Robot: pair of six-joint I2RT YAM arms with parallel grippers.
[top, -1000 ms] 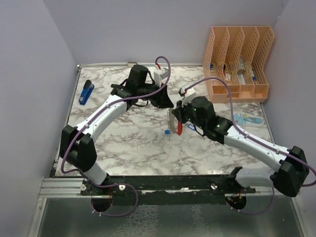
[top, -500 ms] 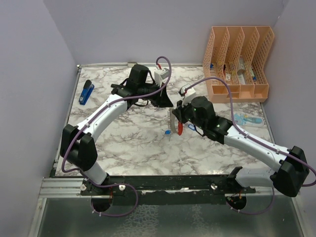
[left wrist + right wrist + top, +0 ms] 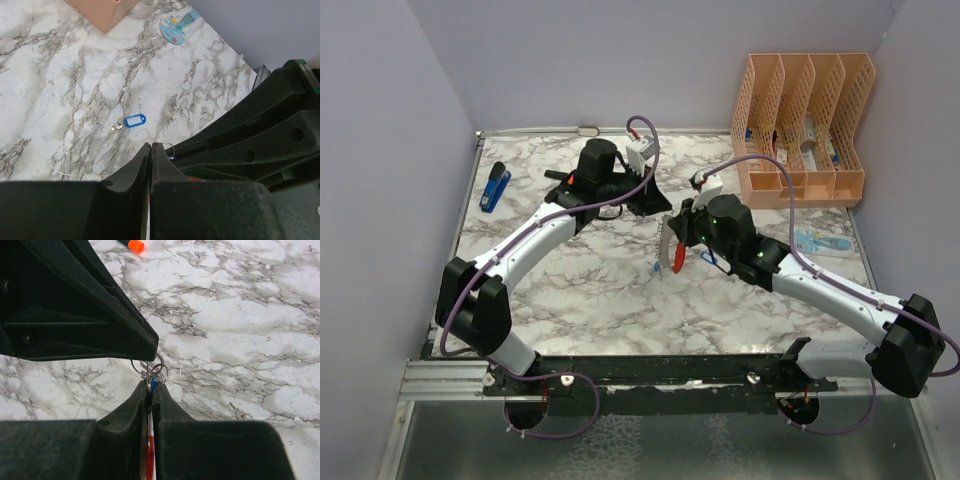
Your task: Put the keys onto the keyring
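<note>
My right gripper (image 3: 673,252) (image 3: 151,383) is shut on the keyring, held above the table's middle. The keyring's grey band (image 3: 665,238) and red loop (image 3: 681,259) show from above; the red (image 3: 150,460) shows between the fingers in the right wrist view. A blue key (image 3: 659,268) hangs below it. A blue key head and several thin wire rings (image 3: 152,368) stick out at the fingertips. My left gripper (image 3: 661,208) (image 3: 150,145) is shut, its tip touching those rings from above. Another blue key (image 3: 133,121) lies loose on the table.
An orange file organizer (image 3: 800,184) stands at the back right. A pale-blue flat item (image 3: 817,243) (image 3: 178,22) lies in front of it. A dark-blue stapler-like thing (image 3: 496,187) lies at the far left. A marker's orange cap (image 3: 135,245) shows behind the grippers.
My left wrist has turned and drawn back a little to the left. My right gripper has turned slightly with the keyring still in it.
</note>
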